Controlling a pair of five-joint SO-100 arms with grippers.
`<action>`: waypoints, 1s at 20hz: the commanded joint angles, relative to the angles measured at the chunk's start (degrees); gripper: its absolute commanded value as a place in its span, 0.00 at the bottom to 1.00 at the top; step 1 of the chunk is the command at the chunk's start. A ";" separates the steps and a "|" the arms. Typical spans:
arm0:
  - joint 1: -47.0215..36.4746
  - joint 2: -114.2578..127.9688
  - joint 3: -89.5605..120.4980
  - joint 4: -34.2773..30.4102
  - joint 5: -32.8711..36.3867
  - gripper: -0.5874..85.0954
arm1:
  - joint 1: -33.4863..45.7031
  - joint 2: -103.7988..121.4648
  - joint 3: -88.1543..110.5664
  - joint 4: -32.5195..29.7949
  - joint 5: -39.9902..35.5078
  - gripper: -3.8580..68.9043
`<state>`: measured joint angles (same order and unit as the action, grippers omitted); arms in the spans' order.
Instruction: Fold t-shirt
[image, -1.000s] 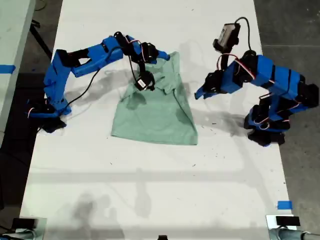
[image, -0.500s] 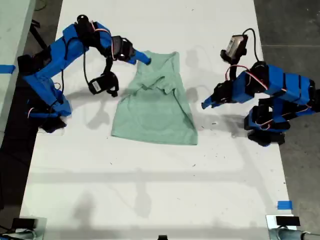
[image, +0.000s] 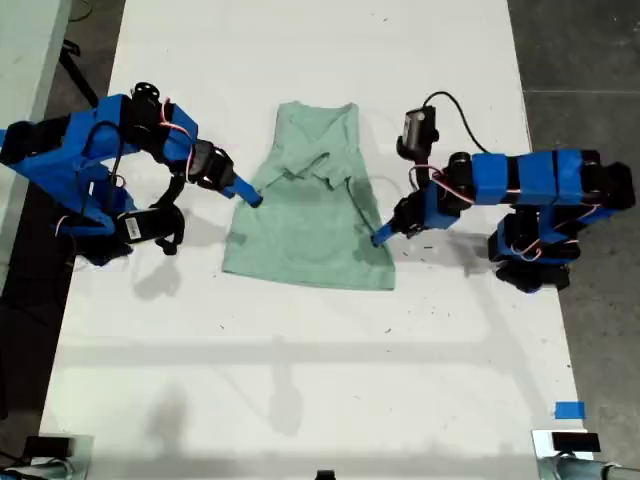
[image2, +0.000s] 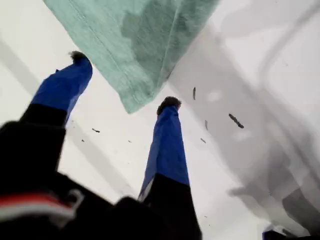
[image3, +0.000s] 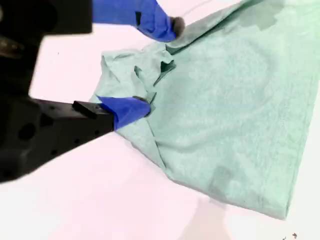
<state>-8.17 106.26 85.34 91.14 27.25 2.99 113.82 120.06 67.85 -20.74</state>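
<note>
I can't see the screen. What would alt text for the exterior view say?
A pale green t-shirt, partly folded and rumpled, lies on a white table between two blue robot arms. My first gripper is at its hem corner on the exterior view's right, and my second gripper is at its edge on that view's left.

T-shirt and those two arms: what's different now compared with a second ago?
My second claw pulled back off the upper part of the t-shirt toward the exterior view's left. It now sits open at the shirt's edge. My first claw swung in and down to the opposite edge, also open. The shirt's lower half stayed where it lay.
</note>
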 joint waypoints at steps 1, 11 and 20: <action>2.64 0.88 -0.26 -2.37 -2.64 0.29 | -0.97 -2.81 1.76 -7.12 -0.26 0.49; 3.52 -1.49 -0.26 -4.13 -4.39 0.28 | -2.72 -13.01 9.58 -23.03 3.78 0.06; 3.25 -2.11 0.00 -4.48 -4.48 0.28 | -3.78 -12.57 -19.60 2.20 -0.26 0.04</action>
<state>-5.10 103.89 85.61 87.89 23.29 0.18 100.46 108.37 67.15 -20.30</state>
